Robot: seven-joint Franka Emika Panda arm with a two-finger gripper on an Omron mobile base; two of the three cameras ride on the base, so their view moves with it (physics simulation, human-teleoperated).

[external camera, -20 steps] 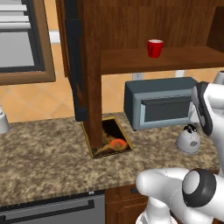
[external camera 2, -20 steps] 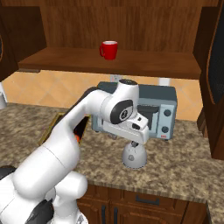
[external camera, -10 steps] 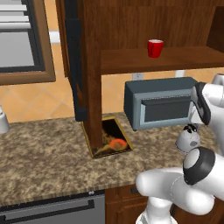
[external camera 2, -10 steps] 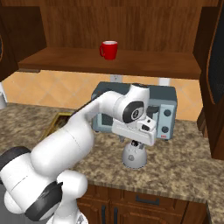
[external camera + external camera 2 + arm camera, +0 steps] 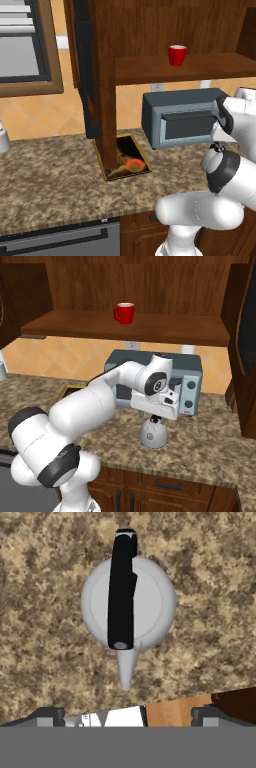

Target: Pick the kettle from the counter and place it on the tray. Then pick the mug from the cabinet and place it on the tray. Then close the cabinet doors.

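The white-grey kettle (image 5: 150, 607) stands upright on the granite counter (image 5: 45, 587), seen straight from above with its dark handle (image 5: 122, 587) across the lid. My gripper (image 5: 155, 419) hangs open just above the kettle (image 5: 153, 436), its fingertips (image 5: 48, 715) spread wide and apart from it. In the left base view the arm hides most of the kettle (image 5: 216, 148). The red mug (image 5: 124, 312) sits on the cabinet (image 5: 90, 326) shelf. The tray (image 5: 127, 159) lies on the counter under the open left cabinet door (image 5: 86, 75).
A grey toaster oven (image 5: 191, 381) stands right behind the kettle. The right cabinet door (image 5: 245, 331) hangs open at the right edge. At the far left of the counter stands a white cylinder (image 5: 3, 138).
The arm's elbow has swung forward and the hand has settled a little lower over the kettle. The jaws stay open and the kettle has not moved.
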